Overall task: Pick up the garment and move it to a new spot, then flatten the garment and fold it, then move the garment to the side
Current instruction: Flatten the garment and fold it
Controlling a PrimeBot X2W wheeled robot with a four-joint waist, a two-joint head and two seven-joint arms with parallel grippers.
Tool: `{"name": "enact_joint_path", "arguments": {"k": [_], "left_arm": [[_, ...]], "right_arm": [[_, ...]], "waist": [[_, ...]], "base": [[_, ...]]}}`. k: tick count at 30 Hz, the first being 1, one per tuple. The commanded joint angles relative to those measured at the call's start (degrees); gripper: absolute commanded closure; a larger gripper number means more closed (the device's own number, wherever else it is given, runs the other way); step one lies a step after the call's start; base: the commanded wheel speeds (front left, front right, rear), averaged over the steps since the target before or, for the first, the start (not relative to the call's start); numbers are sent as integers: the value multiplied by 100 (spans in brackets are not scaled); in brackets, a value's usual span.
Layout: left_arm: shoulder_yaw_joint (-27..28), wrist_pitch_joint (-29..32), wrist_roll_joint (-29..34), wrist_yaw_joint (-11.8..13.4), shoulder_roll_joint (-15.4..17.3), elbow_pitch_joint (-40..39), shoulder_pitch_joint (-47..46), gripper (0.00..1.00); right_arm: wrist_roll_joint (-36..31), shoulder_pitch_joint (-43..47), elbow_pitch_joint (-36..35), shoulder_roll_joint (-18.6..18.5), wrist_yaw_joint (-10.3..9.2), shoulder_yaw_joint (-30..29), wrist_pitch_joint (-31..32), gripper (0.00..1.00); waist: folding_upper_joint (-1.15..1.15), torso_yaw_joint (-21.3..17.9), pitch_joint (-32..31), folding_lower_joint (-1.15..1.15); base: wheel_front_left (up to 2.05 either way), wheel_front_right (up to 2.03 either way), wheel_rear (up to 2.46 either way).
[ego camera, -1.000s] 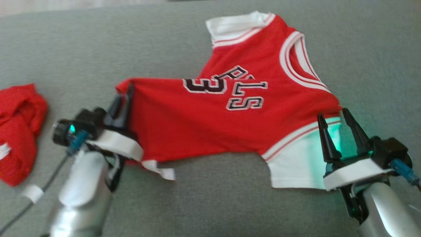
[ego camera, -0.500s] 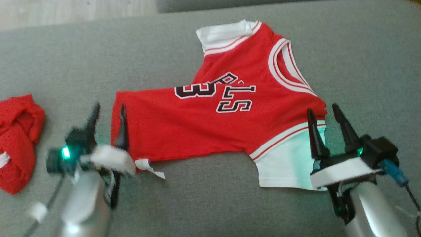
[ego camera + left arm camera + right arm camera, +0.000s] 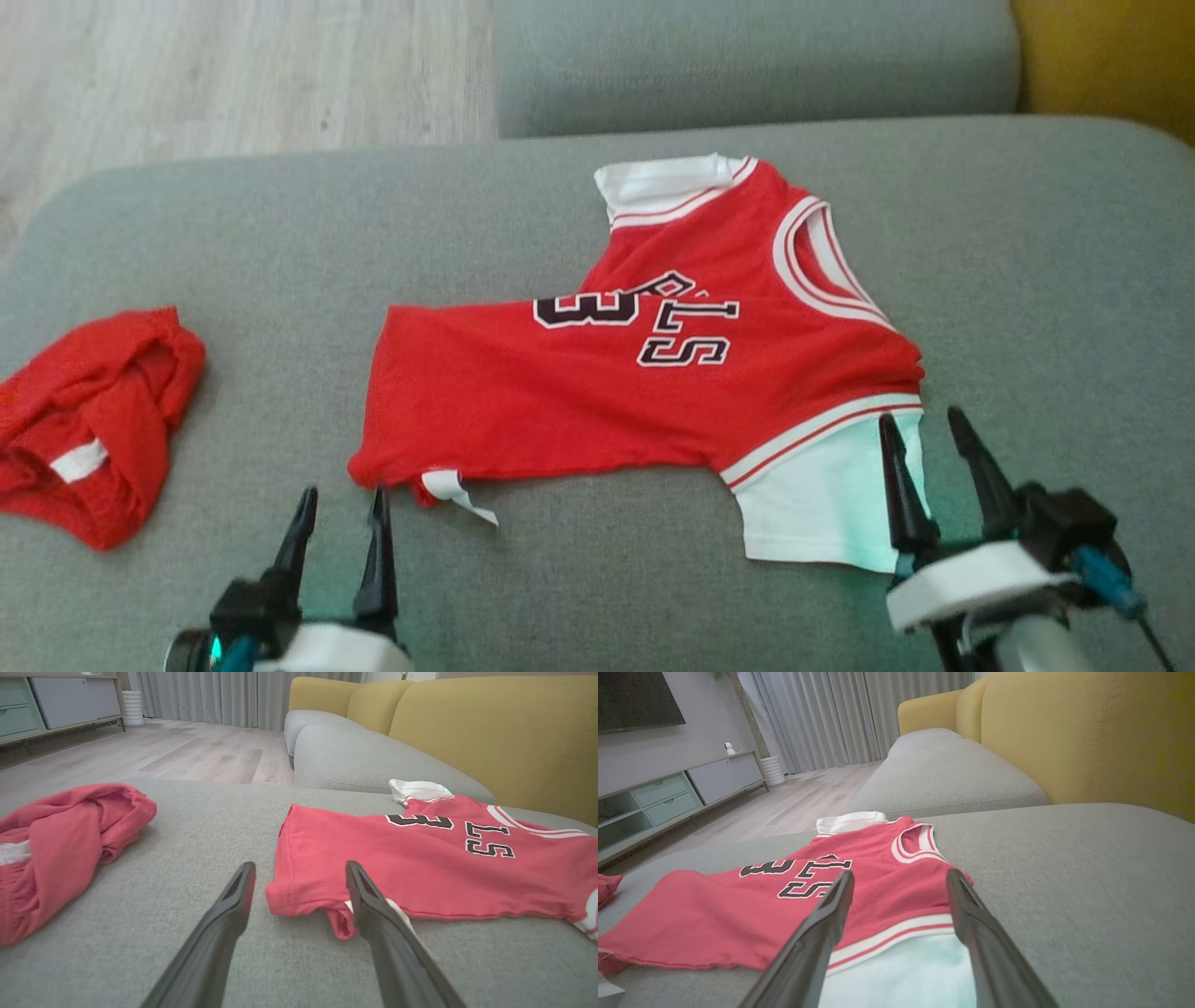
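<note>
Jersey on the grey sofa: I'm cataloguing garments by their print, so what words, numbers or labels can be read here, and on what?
"3": black, white-edged numeral on the chest of the red jersey.
"LS": matching letters beside it; the rest is lost in a fold.
White tag at the jersey's hem: nothing readable.
Crumpled red garment: no text visible.

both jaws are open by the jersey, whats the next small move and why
Probably ease the left jaws forward onto the jersey at its near hem corner and pinch it. Both pairs stand open, holding nothing; that corner is curled under beside a white tag, and the body lies crooked on the grey cushion, so it likely needs tugging flat before folding.
</note>
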Motion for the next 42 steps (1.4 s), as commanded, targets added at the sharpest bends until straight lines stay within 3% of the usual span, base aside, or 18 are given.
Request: {"name": "enact_joint_path", "arguments": {"k": [1, 16, 22, 34, 35, 36, 37, 42], "left_arm": [[264, -29, 20, 0, 0, -242, -94, 0], [308, -29, -19, -50, -58, -338, 133, 0], [167, -29, -92, -46, -59, -229, 180, 0], [-12, -29, -121, -50, -59, -125, 204, 0], [-18, -29, -124, -48, -59, -121, 201, 0], [-21, -29, -128, -44, -59, -119, 198, 0], [-24, -29, -130, -41, -59, -118, 195, 0], [-20, -29, -193, -40, -60, -100, 169, 0]], "right_arm": [[-31, -33, -145, 30, 1, 94, -62, 0], [36, 129, -63, 51, 1, 87, -62, 0], [-111, 88, 970, 51, 1, 65, -56, 0], [-227, -132, 2299, 52, 1, -234, 44, 0], [-206, -143, 2391, 52, 1, -174, 77, 8], [-183, -151, 2482, 52, 1, -120, 119, 58], [-150, -158, 2565, 52, 1, -71, 155, 100], [-93, -175, 2837, 52, 1, -5, 202, 100]], "waist": [[0, 0, -110, 1], [0, -40, -158, 1], [0, 17, -141, 1], [0, 133, -118, 1], [0, 137, -117, 1], [0, 140, -117, 1], [0, 143, -116, 1], [0, 139, -93, 1]], "base": [[0, 0, 0], [0, 0, 0], [0, 0, 0], [0, 0, 0], [0, 0, 0], [0, 0, 0], [0, 0, 0], [0, 0, 0]]}}
